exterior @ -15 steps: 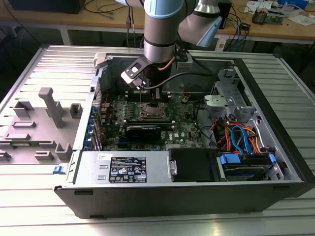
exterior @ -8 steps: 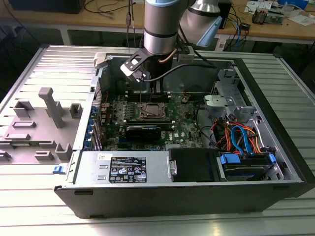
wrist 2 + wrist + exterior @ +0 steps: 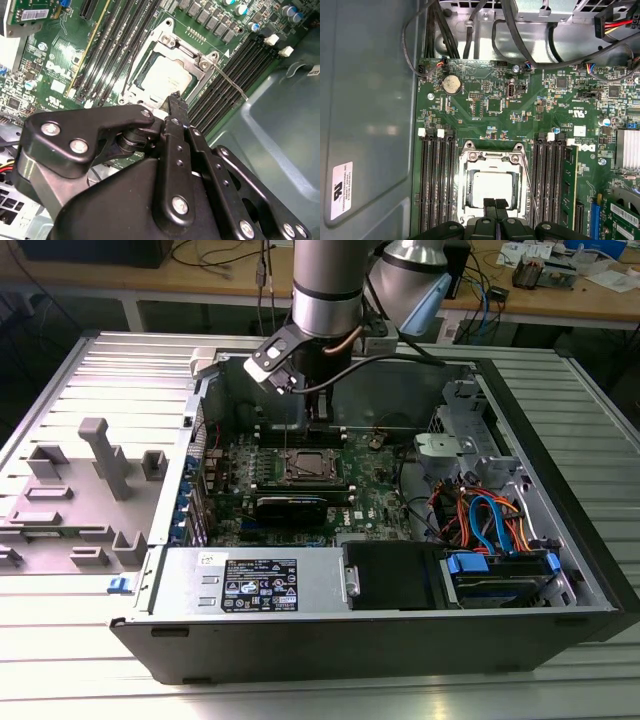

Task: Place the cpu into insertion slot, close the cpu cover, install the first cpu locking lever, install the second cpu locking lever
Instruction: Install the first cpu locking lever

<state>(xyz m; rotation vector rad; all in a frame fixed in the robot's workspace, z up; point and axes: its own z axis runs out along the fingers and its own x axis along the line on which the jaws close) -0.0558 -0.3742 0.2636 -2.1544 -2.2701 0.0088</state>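
The jaws are pressed together tip to tip and hold nothing. The gripper (image 3: pixel 495 203) hangs over one edge of the socket (image 3: pixel 305 468); whether it touches the rim cannot be told. The chip (image 3: pixel 493 187) lies in the socket, with the cover (image 3: pixel 464 175) flat over it. A thin wire lever (image 3: pixel 530 185) slants beside the cover, toward the memory slots (image 3: pixel 552 180) on the green board (image 3: pixel 485 115).
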